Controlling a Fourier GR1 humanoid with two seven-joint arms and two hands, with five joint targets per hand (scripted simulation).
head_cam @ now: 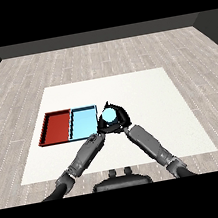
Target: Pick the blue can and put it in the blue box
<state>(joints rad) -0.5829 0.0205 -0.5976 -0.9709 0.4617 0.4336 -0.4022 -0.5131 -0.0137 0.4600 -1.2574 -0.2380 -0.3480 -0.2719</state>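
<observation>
The blue can [109, 114] shows its pale round top just right of the light blue tray [83, 123], close to the tray's right rim. My right hand [121, 119] is curled round the can from the right and behind, with dark fingers wrapping its far side. Whether the can rests on the table or hangs above it cannot be told. My left hand [102, 128] sits close against the can's lower left, fingers relaxed and holding nothing. The two forearms meet in a V below the can.
A red tray [56, 127] lies against the left side of the light blue tray; both hold nothing. The white table [150, 98] spreads to the right and behind the hands, with wood-patterned floor around it.
</observation>
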